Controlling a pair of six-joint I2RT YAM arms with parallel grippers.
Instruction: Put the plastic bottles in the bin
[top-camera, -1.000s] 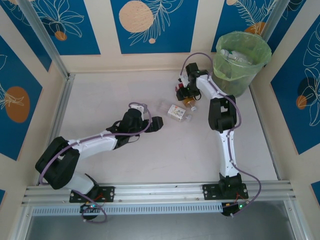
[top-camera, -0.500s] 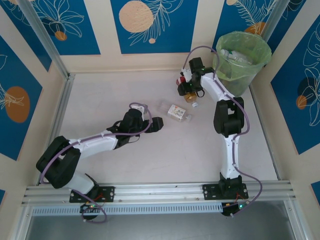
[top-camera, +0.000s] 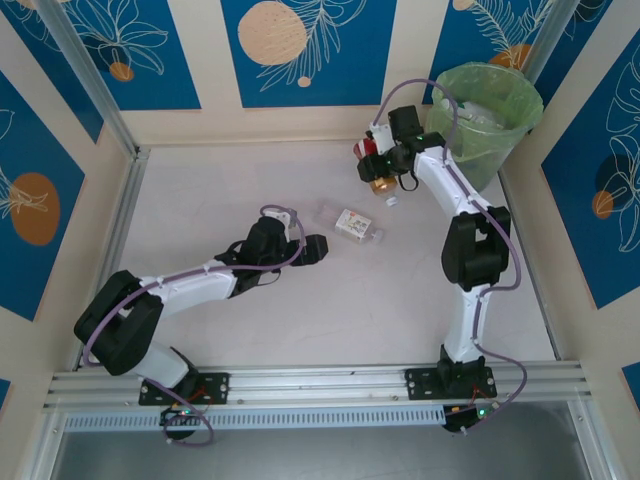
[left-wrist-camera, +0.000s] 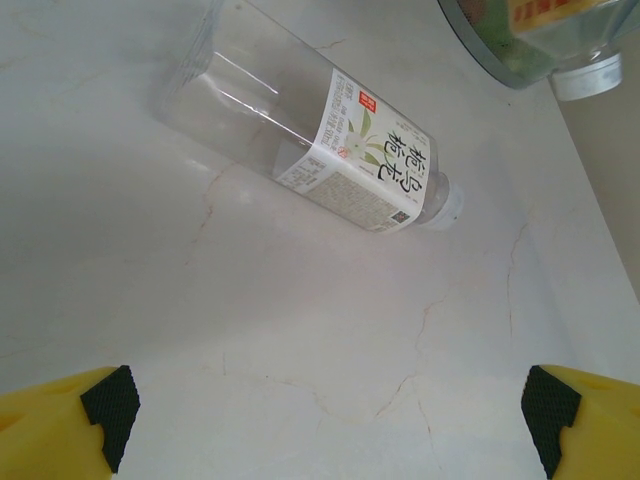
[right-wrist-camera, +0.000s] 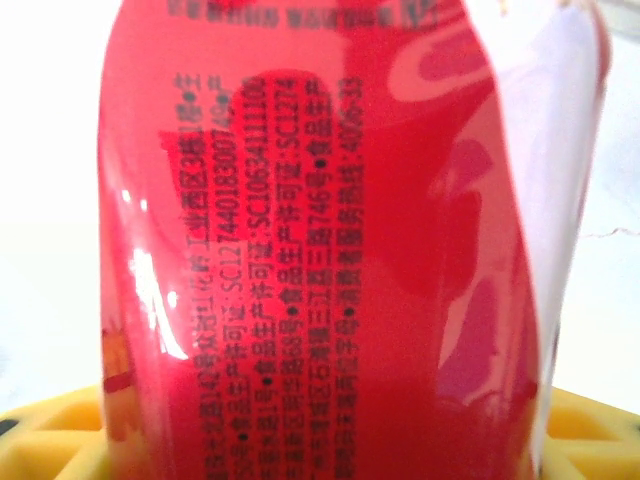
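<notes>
Top external view: the bin (top-camera: 497, 150) stands in the far right corner of the table (top-camera: 300, 330), tight against the back and side walls, so it can be reached only from its left and near sides. Just left of the bin the right gripper (top-camera: 377, 168) hangs above the tabletop, pinched on a red-labelled bottle (top-camera: 379, 180) whose amber end shows below the fingers. Farther from the bin, down and to its left, a clear bottle (top-camera: 349, 222) with a white label lies on its side with bare table all around. The left gripper (top-camera: 316, 248) sits just beyond that bottle, on the side away from the bin, with its fingers spread wide and holding nothing.

Pale shapes show inside the bin's green liner; they are probably bottles, but too blurred to count. In the left wrist view the clear bottle (left-wrist-camera: 330, 150) lies untouched ahead of the yellow fingertips. A white-capped bottle neck (left-wrist-camera: 590, 72) is cut off by the top corner, and it is unclear which bottle it belongs to. In the right wrist view the red label (right-wrist-camera: 330, 240) hides nearly everything between the yellow fingers (right-wrist-camera: 50, 430).
</notes>
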